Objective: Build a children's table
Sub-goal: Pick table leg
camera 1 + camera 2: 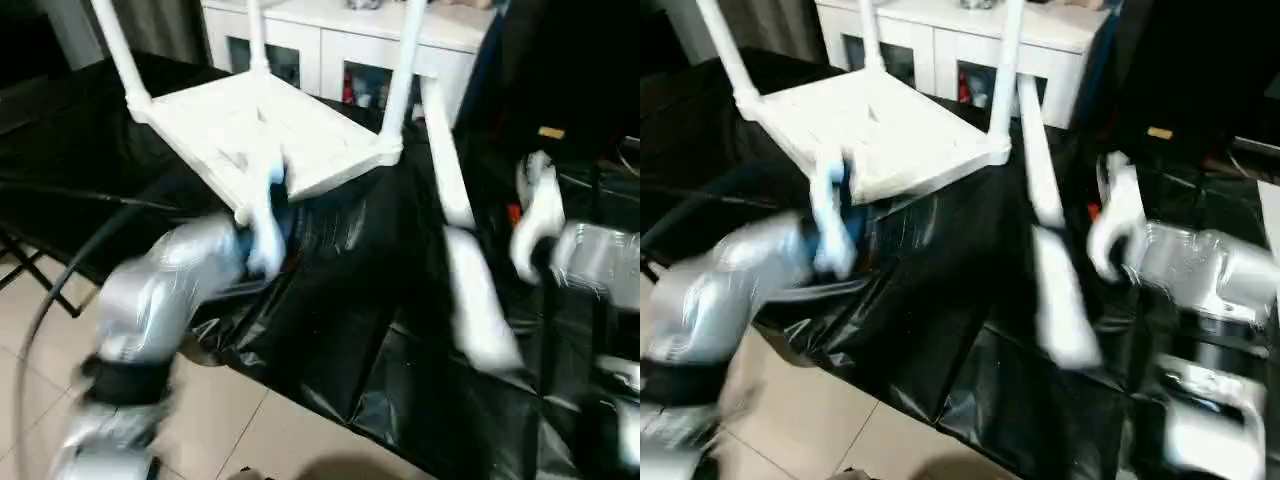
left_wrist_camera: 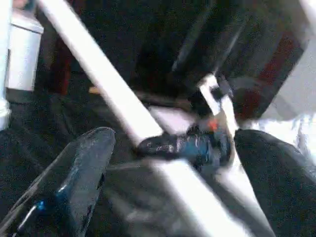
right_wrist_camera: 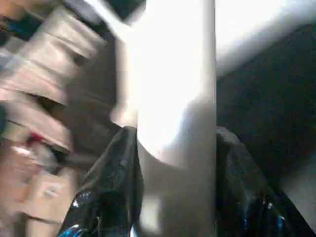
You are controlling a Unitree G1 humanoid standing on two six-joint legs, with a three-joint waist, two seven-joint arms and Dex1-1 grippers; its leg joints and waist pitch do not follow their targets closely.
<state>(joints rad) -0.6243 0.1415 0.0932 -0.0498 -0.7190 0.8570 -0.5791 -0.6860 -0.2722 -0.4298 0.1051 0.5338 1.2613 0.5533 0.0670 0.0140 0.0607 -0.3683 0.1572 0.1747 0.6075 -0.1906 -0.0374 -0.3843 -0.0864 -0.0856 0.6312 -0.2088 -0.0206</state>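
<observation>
The left gripper (image 1: 265,215) is reaching up at the near edge of the upturned tabletop (image 1: 262,128), its jaws standing wide apart around nothing. The right gripper (image 3: 173,163) is gripping the loose fourth leg (image 1: 462,250), jaws clamped on both sides of the tube, which is slanting over the black-sheeted table (image 1: 340,330). Beyond, three legs (image 1: 400,80) are standing up from the tabletop's corner sockets, before a white cabinet (image 1: 330,45).

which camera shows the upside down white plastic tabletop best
The left eye view: the white plastic tabletop lies whole, ribbed underside up, three tube legs standing from its corners. The right eye view shows the same. The wrist views catch a white leg close up.
</observation>
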